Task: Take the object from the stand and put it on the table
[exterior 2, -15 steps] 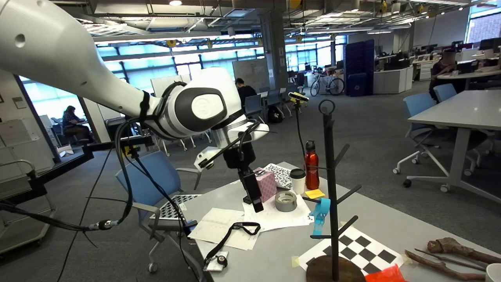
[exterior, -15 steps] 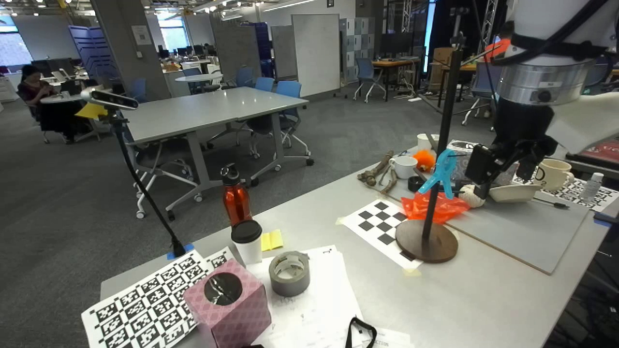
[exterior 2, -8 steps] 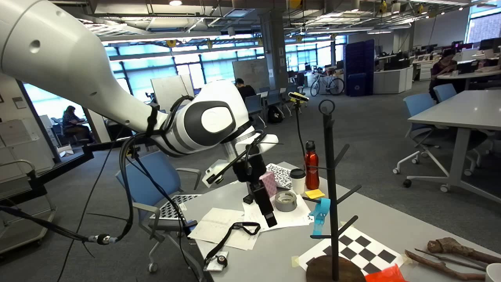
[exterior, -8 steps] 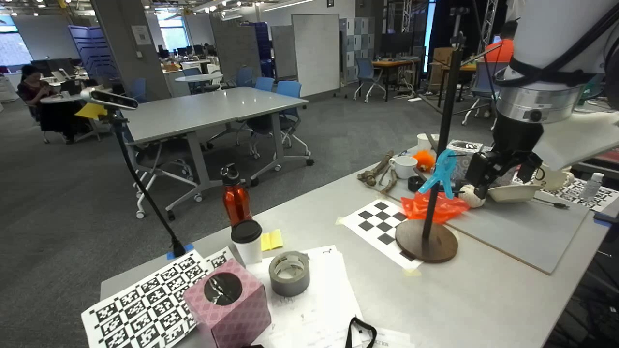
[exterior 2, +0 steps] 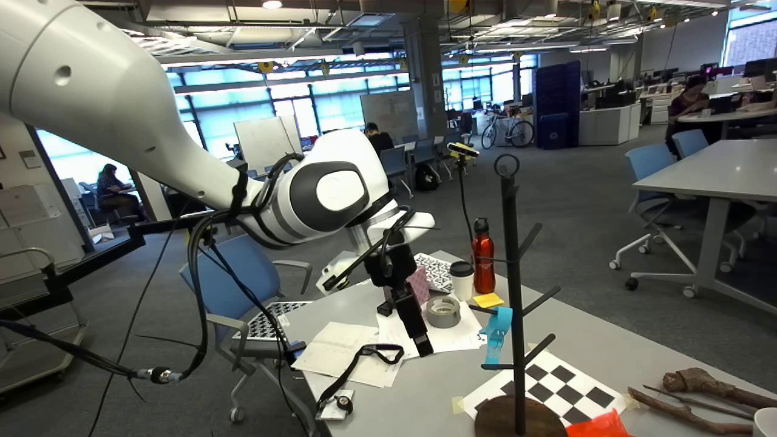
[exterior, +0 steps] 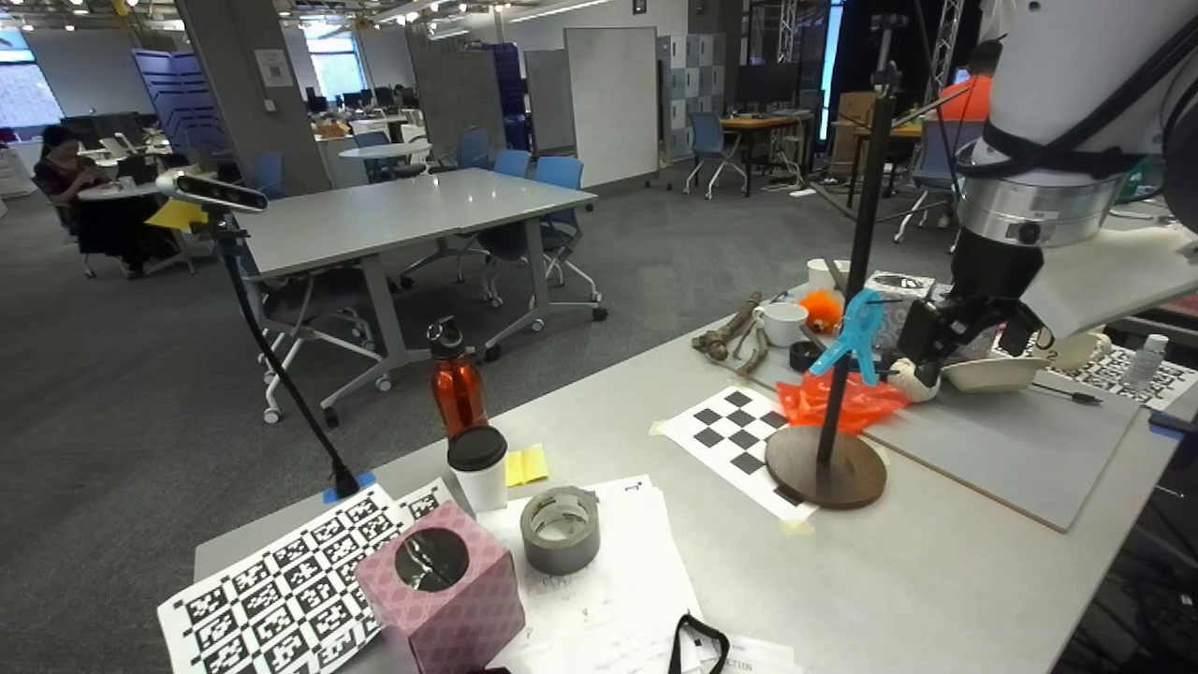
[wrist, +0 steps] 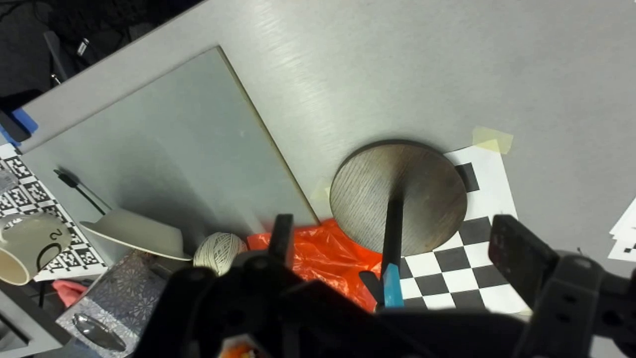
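The light-blue pronged piece (exterior: 856, 332) hangs on the stand (exterior: 825, 468), by the pegs on its black pole. It also shows in an exterior view (exterior 2: 498, 328), and the wrist view shows only a narrow part of it (wrist: 393, 288). The stand's round brown base (wrist: 365, 194) rests on the grey table (wrist: 422, 64). My gripper (wrist: 395, 231) is open and empty. In the wrist view its fingers lie wide apart, either side of the pole and blue piece. In an exterior view the gripper (exterior 2: 425, 347) is left of the blue piece, with a gap between them.
An orange plastic bag (exterior: 842, 401) and a checker sheet (exterior: 735, 431) lie by the base. Bare pegs (exterior 2: 540, 300) stick out from the pole. A grey board (wrist: 189, 134), white bowl (wrist: 139, 233), string ball (wrist: 218, 253) and mug (wrist: 35, 243) are nearby.
My gripper has moved down and closer to the stand, mostly in the first half second, then only slightly. The blue piece and the stand have not moved.
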